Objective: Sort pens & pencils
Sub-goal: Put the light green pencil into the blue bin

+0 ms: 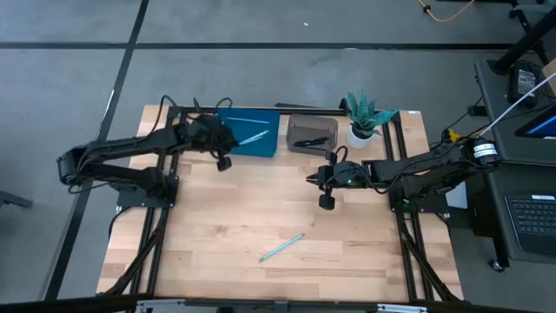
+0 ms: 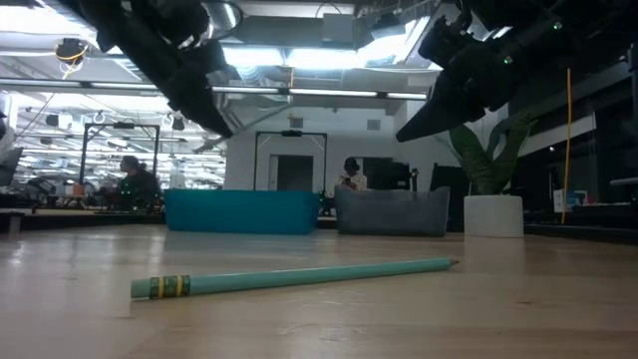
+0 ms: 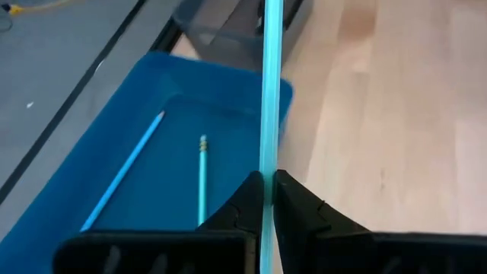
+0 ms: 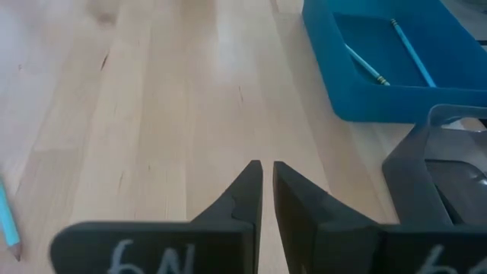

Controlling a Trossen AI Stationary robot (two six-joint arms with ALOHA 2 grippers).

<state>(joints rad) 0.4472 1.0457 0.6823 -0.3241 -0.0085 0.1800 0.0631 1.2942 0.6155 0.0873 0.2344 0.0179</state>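
Observation:
My left gripper (image 3: 268,190) hovers over the near edge of the blue tray (image 1: 261,146) and is shut on a light-blue pencil (image 3: 270,91). Two more pencils (image 3: 202,179) lie flat on the blue tray's floor (image 3: 163,190). Another pencil (image 1: 282,248) lies flat on the wood near the table's near edge, and it also shows in the low view (image 2: 299,277). Black pens (image 1: 309,142) lie in the grey tray (image 1: 295,148). My right gripper (image 4: 267,179) is shut on nothing, above the bare table in front of the grey tray. My left gripper pinches the light-blue pencil between its two fingers (image 3: 247,199). The shaft (image 3: 268,164) runs straight out past the fingertips and back between the fingers. The pencil is lifted clear, over the blue tray's rim and the table beside it.
A potted plant (image 1: 363,117) stands at the far right, beside the grey tray. The two trays sit side by side along the table's far edge. Bare wood (image 1: 261,204) stretches between the trays and the lying pencil. People sit at desks in the room behind.

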